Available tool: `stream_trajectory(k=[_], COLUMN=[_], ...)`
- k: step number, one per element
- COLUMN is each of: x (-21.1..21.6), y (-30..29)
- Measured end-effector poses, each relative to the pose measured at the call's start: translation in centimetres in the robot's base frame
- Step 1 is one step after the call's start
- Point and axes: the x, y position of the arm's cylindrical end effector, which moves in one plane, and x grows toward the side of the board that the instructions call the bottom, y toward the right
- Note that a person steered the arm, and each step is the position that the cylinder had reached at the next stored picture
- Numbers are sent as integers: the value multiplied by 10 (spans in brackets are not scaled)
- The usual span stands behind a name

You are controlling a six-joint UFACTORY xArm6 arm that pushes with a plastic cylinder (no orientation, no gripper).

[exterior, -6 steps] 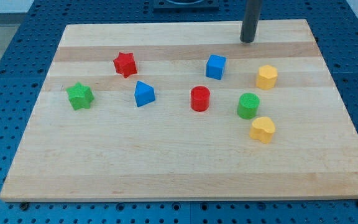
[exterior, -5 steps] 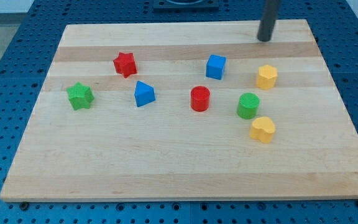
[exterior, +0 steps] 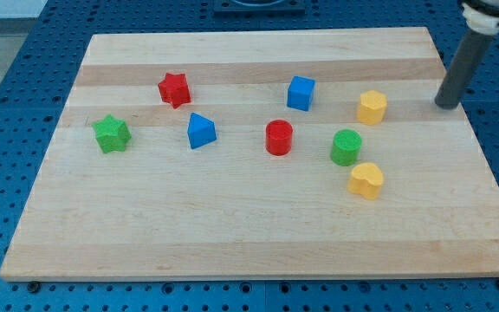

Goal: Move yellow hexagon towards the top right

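The arm ends in a dark rod that enters from the view's top right corner and leans slightly as it comes down; the robot carries no pincer, so there is nothing to open, close or grip. The tip (exterior: 445,106) rests near the right edge of the wooden surface (exterior: 232,234), to the right of the yellow hexagon (exterior: 372,107) and apart from it, at about the same height in the view.

The yellow hexagon sits in the right part of the surface, touching nothing. To its left lies the blue cube (exterior: 301,93). Below the hexagon is the green cylinder (exterior: 346,147), and just beside that, lower and to the right, the yellow heart-shaped block (exterior: 366,180). The red cylinder (exterior: 278,138) stands near the middle. Farther left are the blue triangular block (exterior: 201,131), the red star (exterior: 173,89) towards the top, and the green star (exterior: 111,133) nearest the left edge. No containers are present.
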Motion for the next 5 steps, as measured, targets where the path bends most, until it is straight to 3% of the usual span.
stream_trajectory(k=[1,3,4,5], x=[27,35,29,-7], y=[-17,-89,-124,-125])
